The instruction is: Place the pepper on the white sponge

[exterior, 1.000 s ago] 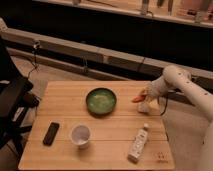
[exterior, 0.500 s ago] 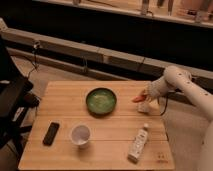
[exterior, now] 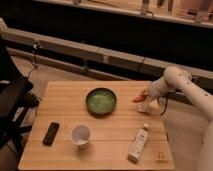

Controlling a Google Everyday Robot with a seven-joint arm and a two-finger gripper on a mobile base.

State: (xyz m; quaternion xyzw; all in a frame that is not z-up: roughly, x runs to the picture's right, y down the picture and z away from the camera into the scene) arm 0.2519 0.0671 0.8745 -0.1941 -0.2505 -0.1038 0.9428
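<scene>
**Pepper (exterior: 137, 98) at the claw (exterior: 144, 95), just over the white sponge (exterior: 146, 106)**

Broad wooden table (exterior: 65, 100) across the lower scene, carrying everything. Reaching in from the right, a white arm (exterior: 190, 92), bent down over the table's far right part. Near the middle, a green bowl (exterior: 100, 100). Toward the front, a white bottle (exterior: 138, 144) lying flat, a white cup (exterior: 80, 135) and a dark flat device (exterior: 51, 133), all well apart from the work.

Under the arm's end, the white sponge, resting close to the right edge. Just above it, the claw, closed by the look of it on the pepper. Red-orange body poking out leftward, toward the bowl, over or just beside the sponge's left end. Cannot tell whether touching.

Judged light, smooth-skinned and a little slippery. Firm enough for a gentle pinch, bruised by a hard one. Best held across the thicker part, not the tapered tip. Likely to roll off a soft, yielding sponge. Worth setting down low and lengthwise before letting go.
</scene>
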